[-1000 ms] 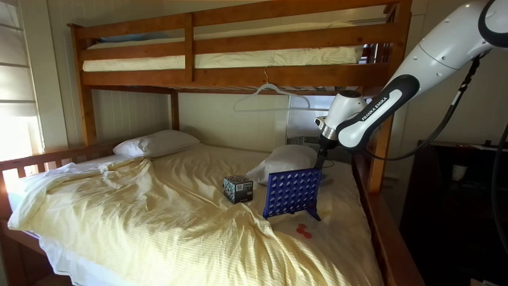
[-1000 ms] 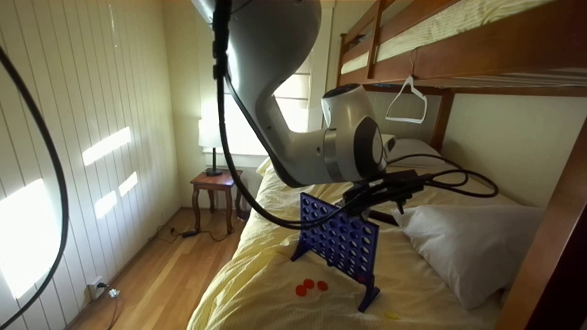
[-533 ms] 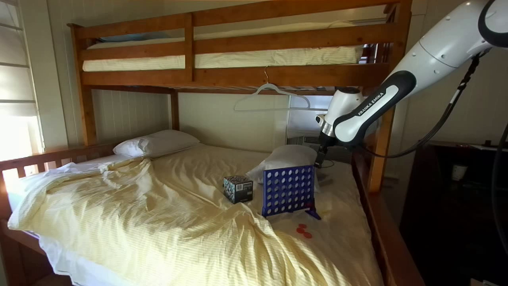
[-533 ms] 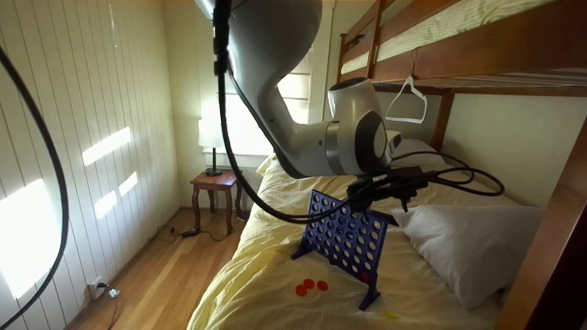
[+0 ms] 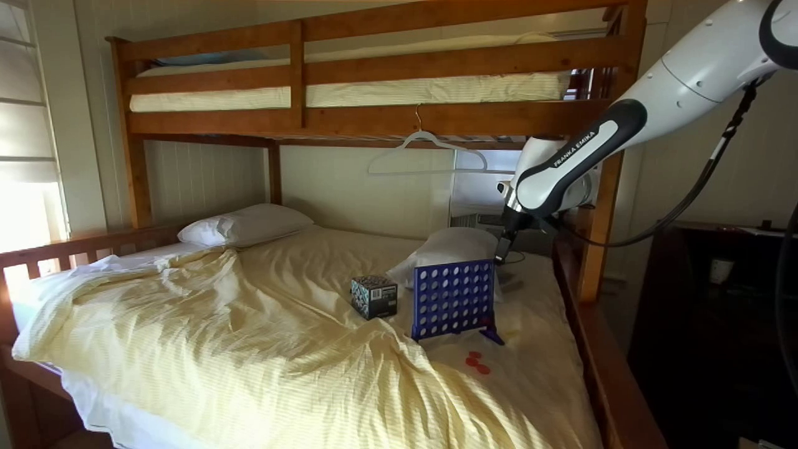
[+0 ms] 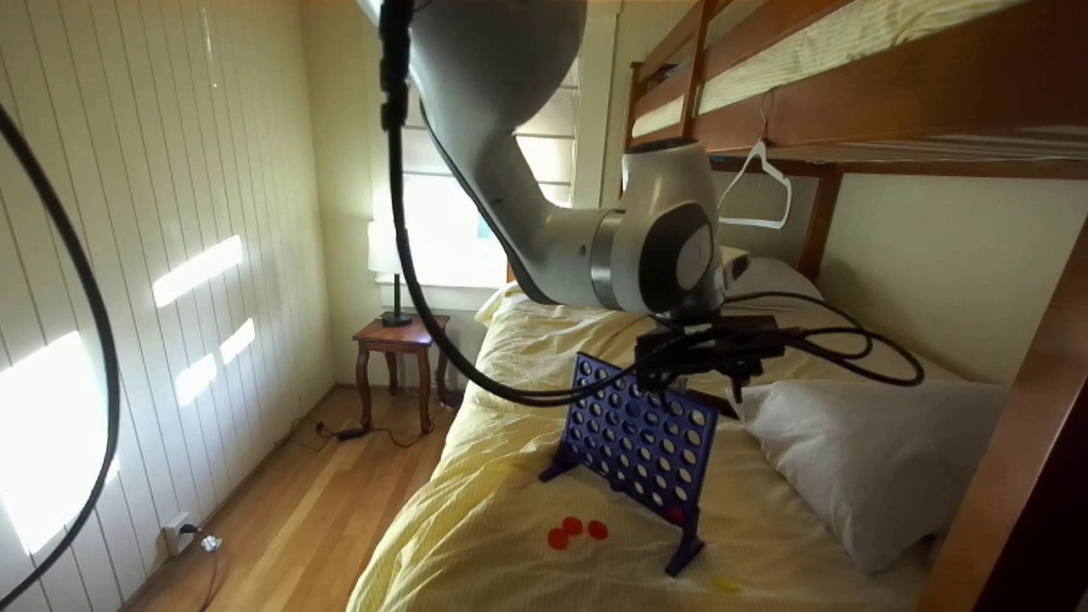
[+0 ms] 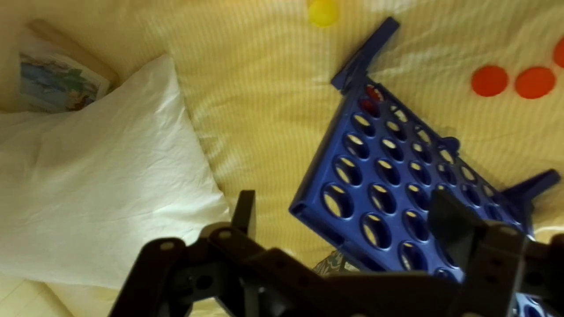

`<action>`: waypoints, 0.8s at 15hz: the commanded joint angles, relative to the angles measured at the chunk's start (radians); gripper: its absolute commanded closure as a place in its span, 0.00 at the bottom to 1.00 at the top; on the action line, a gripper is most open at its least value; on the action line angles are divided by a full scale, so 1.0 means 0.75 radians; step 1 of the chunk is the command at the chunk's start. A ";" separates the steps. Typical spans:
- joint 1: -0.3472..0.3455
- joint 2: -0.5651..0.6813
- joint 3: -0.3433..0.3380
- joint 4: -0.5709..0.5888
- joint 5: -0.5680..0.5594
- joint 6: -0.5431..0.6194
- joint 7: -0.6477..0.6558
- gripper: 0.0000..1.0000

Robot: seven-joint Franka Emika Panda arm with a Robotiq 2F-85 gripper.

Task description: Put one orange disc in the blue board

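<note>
The blue board (image 5: 454,298) stands upright on the bed in both exterior views (image 6: 642,433). In the wrist view, the board (image 7: 365,176) runs from the middle to the lower right. An orange disc (image 7: 369,107) sits in the board's bottom hole at one end. Three loose orange discs lie flat on the sheet beside the board (image 6: 572,527); they also show in the wrist view (image 7: 490,80). My gripper (image 7: 346,213) is open with nothing between its fingers. It hovers over the board's top corner, the fingers apart on either side of that end (image 5: 500,254).
A yellow disc (image 7: 324,12) lies near the board's foot. A white pillow (image 6: 875,459) is close beside the gripper. A dark patterned box (image 5: 374,297) stands behind the board. The upper bunk rail (image 5: 374,121) with a hanger (image 5: 421,134) is above the bed.
The board was turned and leaning under the gripper a second ago, then settled upright and has stayed still since. The gripper stayed over its corner and the arm shifted slightly. The loose discs have not moved.
</note>
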State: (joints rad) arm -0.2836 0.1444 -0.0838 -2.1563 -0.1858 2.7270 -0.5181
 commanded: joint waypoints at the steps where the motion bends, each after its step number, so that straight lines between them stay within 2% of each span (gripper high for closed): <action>1: 0.020 -0.127 0.020 -0.036 0.257 -0.225 -0.094 0.00; 3: 0.045 -0.175 0.001 -0.049 0.326 -0.281 -0.087 0.00; 7: 0.086 -0.246 -0.034 -0.066 0.347 -0.386 0.021 0.00; 11: 0.121 -0.278 -0.048 -0.091 0.385 -0.391 0.085 0.00; 12: 0.121 -0.229 -0.059 -0.043 0.334 -0.387 0.065 0.00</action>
State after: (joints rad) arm -0.2175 -0.0273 -0.1042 -2.1895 0.0677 2.4383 -0.4716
